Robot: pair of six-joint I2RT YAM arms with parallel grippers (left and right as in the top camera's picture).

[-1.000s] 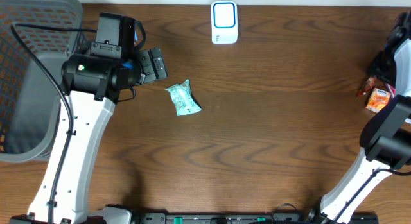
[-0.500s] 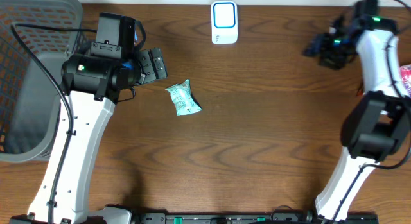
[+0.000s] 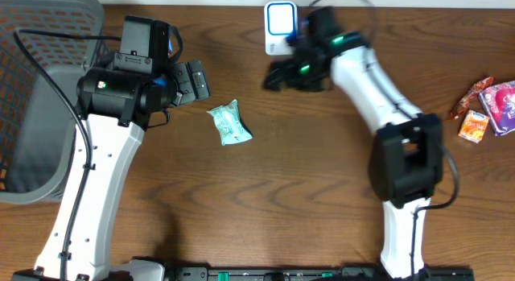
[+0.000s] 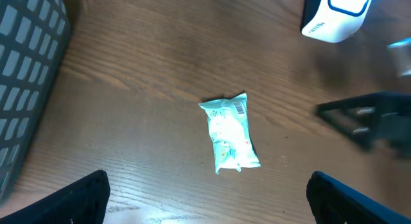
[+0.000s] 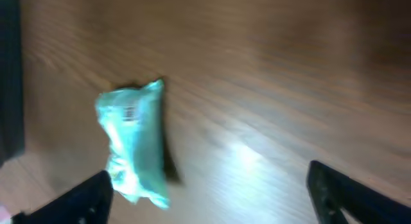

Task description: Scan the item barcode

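Out in the middle of the wooden table point(image 3: 322, 192), the green packet point(image 3: 230, 124) is lying flat with its barcode showing, apart from the white scanner point(image 3: 281, 28). I'm hovering my right gripper point(image 3: 280, 76) near the scanner, fingers spread wide around nothing. My left gripper point(image 3: 195, 81) is hanging near the packet, also wide apart, empty.

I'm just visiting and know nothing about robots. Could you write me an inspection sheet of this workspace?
Surface: brown wooden table, no spills seen.
Job's things: green packet lying flat, barcode up; white scanner at the far edge.
Clutter: snack packets at the right edge.
Claws: left claw open, empty; right claw open, empty, near the scanner.
Cables: black cable along the left arm.
Surroundings: grey basket at left.
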